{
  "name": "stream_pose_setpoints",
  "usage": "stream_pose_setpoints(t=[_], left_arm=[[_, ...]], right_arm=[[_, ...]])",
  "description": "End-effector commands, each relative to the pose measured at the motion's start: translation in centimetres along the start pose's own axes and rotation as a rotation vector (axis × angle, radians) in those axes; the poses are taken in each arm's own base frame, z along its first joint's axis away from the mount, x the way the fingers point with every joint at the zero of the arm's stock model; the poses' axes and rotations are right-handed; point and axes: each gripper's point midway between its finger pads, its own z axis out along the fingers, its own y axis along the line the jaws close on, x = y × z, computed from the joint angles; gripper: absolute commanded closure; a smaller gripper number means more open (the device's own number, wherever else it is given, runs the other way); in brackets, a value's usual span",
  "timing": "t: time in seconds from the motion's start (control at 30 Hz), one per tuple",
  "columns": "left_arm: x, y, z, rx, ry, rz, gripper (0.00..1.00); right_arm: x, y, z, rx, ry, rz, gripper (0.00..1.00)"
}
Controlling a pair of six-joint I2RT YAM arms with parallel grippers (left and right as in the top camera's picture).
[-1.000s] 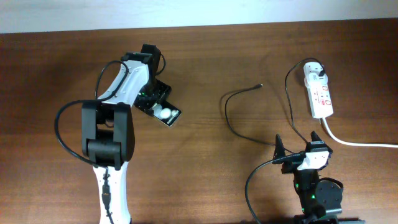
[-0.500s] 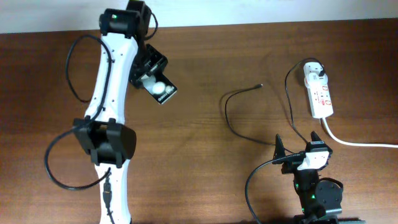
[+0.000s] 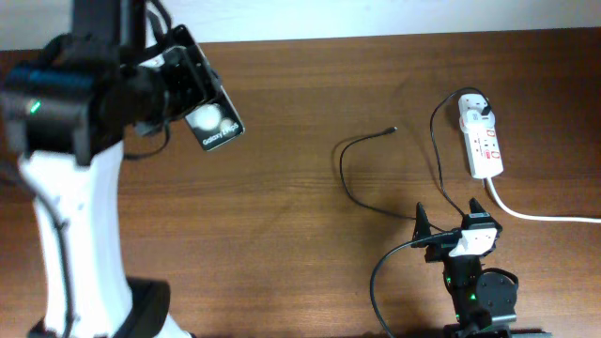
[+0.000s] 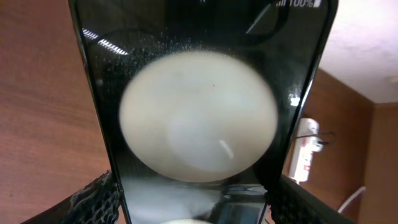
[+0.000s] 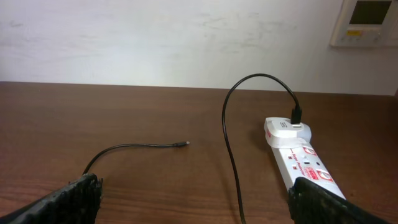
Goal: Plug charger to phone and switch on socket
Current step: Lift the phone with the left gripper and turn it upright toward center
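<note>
Nearest, at the near edge of the table (image 3: 300, 253), right side: right claw (image 3: 448, 208), fingers (image 5: 78, 198) spread wide, nothing between them, pointing away across the table.

Just beyond it: charger (image 3: 340, 167), thin black cable lying loose on the wood. One stretch passing beside the right claw, curving leftward and ending in the small connector tip (image 3: 392, 129), bare on the table, touching nothing. The other stretch arching up over the table, clearest in the right wrist view (image 5: 227, 124), and down into the white plug adapter (image 3: 477, 111).

Further right: socket (image 3: 485, 148), white oblong strip, lying flat, long side running away from the arms, red marks on its top face. Plug adapter seated at its far end. Thick white cord (image 3: 540, 217) leaving the near end and running off the right edge.

Far left, well apart from charger and socket: left claw (image 3: 188, 84), pinching the phone (image 3: 214, 120) by its two long edges, in the air above the table and tilted. Glossy black face towards the overhead camera, two white round spots showing there, white lettering below them too small to read. Larger spot filling the left wrist view (image 4: 199, 124), a padded finger (image 4: 93, 200) at each lower corner.

Farthest: white wall with a pale panel (image 5: 370, 22).
</note>
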Motion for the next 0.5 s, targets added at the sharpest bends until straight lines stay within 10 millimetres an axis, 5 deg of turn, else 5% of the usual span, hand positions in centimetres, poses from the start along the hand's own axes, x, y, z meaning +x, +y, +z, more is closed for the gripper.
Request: stream_pose_setpoints(t=[0.0,0.2,0.3,0.47], left_arm=[[1.9,0.2,-5.2,0.062,-0.066,0.060,0.40],[8.7,4.7,-7.6,0.013,-0.001,0.034,0.40],[11.3,6.8,-6.7,-0.023,0.047,-0.007,0.42],[14.0,9.3,-1.9,-0.082,0.127,-0.104,0.41]], right_arm=[[0.3,0.2,0.0,-0.008,0.006,-0.003,0.01],[0.3,0.2,0.0,-0.008,0.006,-0.003,0.01],[0.3,0.2,0.0,-0.008,0.006,-0.003,0.01],[0.3,0.2,0.0,-0.008,0.006,-0.003,0.01]])
